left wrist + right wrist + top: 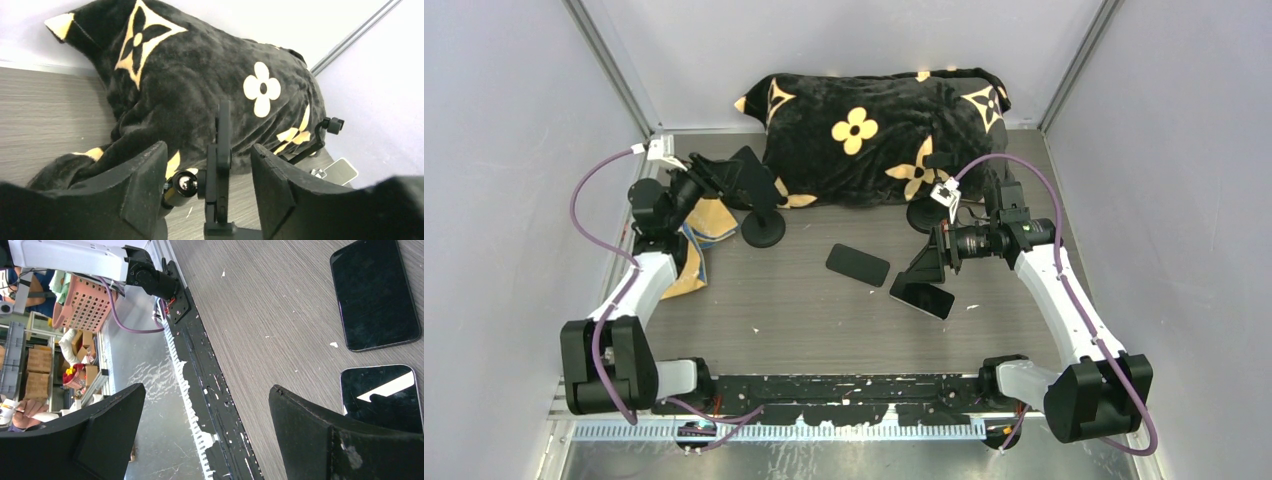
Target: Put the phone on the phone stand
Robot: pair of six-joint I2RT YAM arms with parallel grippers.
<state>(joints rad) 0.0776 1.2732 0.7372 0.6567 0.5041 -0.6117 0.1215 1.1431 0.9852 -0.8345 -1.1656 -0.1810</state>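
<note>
Two dark phones lie flat mid-table: a black one (857,264) and a silver-edged one (922,299) just to its right. Both show in the right wrist view, black (375,292) and silver-edged (382,397). A black phone stand (764,229) with a round base stands at the back left. My left gripper (724,178) is open, and its fingers straddle the stand's edge-on plate (223,150) with a gap on each side. My right gripper (921,268) is open and empty, turned sideways just above the silver-edged phone. In its own view (205,435) one finger (350,440) overlaps that phone's edge.
A black pillow with gold flowers (874,130) fills the back of the table. A second stand (924,212) sits in front of it, by my right wrist; it also shows in the left wrist view (320,137). A yellow cloth (709,222) lies under my left arm. Walls enclose three sides.
</note>
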